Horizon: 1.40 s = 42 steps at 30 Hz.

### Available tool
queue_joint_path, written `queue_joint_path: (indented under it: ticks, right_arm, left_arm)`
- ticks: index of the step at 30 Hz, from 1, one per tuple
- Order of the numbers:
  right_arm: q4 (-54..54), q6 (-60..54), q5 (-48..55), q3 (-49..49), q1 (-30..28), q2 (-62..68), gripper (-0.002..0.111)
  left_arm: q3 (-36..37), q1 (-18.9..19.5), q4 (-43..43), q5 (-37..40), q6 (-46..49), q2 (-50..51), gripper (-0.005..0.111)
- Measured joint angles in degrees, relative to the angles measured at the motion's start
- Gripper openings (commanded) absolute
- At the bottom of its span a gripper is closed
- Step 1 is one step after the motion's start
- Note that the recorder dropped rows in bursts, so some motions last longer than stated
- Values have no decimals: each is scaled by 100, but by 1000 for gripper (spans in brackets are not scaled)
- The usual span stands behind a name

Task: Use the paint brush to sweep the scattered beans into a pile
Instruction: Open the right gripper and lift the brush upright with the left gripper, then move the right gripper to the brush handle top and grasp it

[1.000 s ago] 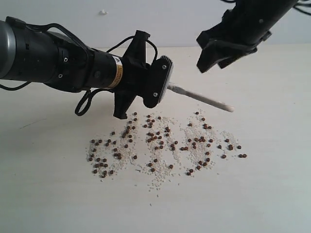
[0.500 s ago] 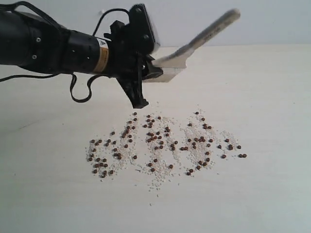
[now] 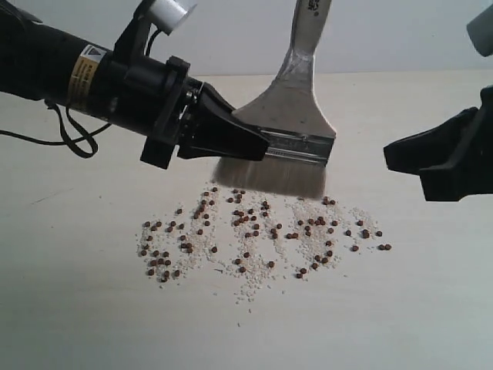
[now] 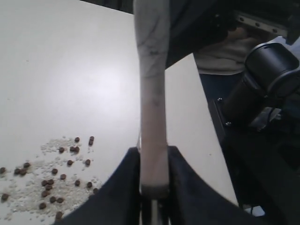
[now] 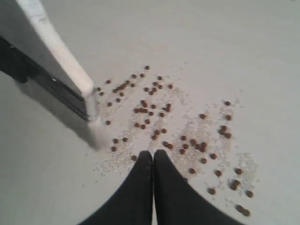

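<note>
The paint brush [image 3: 296, 100] stands upright with its pale handle up and its off-white bristles [image 3: 269, 176] down in the air well above the table. My left gripper [image 3: 258, 142] is shut on the brush beside the silver ferrule. In the left wrist view the handle [image 4: 152, 93] runs out from between the jaws of that gripper [image 4: 153, 168]. The beans lie spread in a wide band mixed with whitish crumbs; no pile is in view. My right gripper [image 3: 389, 158] hovers to the right of the beans, shut and holding nothing [image 5: 153, 157].
The pale tabletop [image 3: 400, 308] carries only the beans [image 5: 159, 112] and crumbs. The left arm's black body and cable [image 3: 69, 85] hang over the table's back left. The brush [image 5: 56, 51] shows edge-on in the right wrist view.
The left arm has swung the brush from pointing sideways to upright and raised it, its bristles in the air well above the table. The right gripper has moved up and to the right and shut.
</note>
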Motion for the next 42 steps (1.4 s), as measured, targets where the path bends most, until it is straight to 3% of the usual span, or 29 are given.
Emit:
queue_joint_path:
  ticks: [4,12,15,20,28,37,40,42]
  right_arm:
    - [1033,-1099,153,28,0,0,0]
    - [4106,-4223,81,528,0,368,0]
    - [4684,-5168,267,540,0,632,0]
    - [4832,-6002,636,528,-183,1296,0]
    - [4862,-6604,2793,-167,-1143,2572,0]
    - [4676,-6440,2967,-902,-1338,3949,1]
    - [4777,-6429,2967,-970,-1338,4095,12]
    - [4814,-6420,2979,-996,-1338,4094,28]
  left_arm:
    - [154,0,27,-101,123,51,0]
    - [182,173,27,-114,307,452,0]
    - [182,240,27,-103,372,475,0]
    - [182,483,27,-103,454,475,0]
    - [182,652,27,-94,524,475,0]
    - [182,652,27,-104,726,475,0]
    - [182,652,27,-104,868,475,0]
    - [182,652,27,-104,923,475,0]
